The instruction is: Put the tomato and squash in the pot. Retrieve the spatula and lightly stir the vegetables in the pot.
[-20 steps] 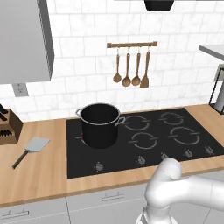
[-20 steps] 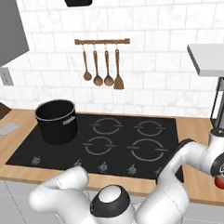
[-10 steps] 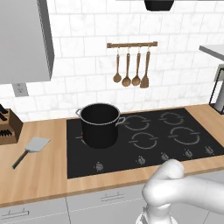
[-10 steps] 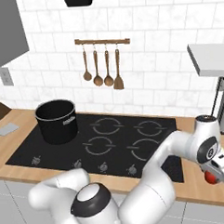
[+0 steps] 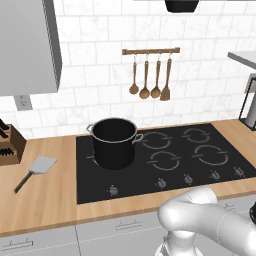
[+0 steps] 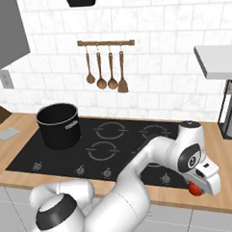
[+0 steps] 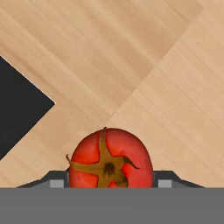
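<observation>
Here, one small red round tomato [image 7: 110,157] with a brown stalk sits between the gripper [image 7: 111,183]'s two finger tips, which close against its sides; whether it is lifted off the wooden countertop [image 7: 144,61] cannot be told. One tall black cylindrical pot [image 5: 114,142] stands on the black cooktop [image 5: 200,167], at its left rear. One flat light-grey spatula [image 5: 35,171] with a thin dark handle lies on the wood left of the cooktop. Four brown wooden utensils [image 5: 150,77] hang from a rail on the white tiled wall. The white arm [image 6: 154,159] reaches right and bends down, the hand low beside the cooktop's right front corner.
</observation>
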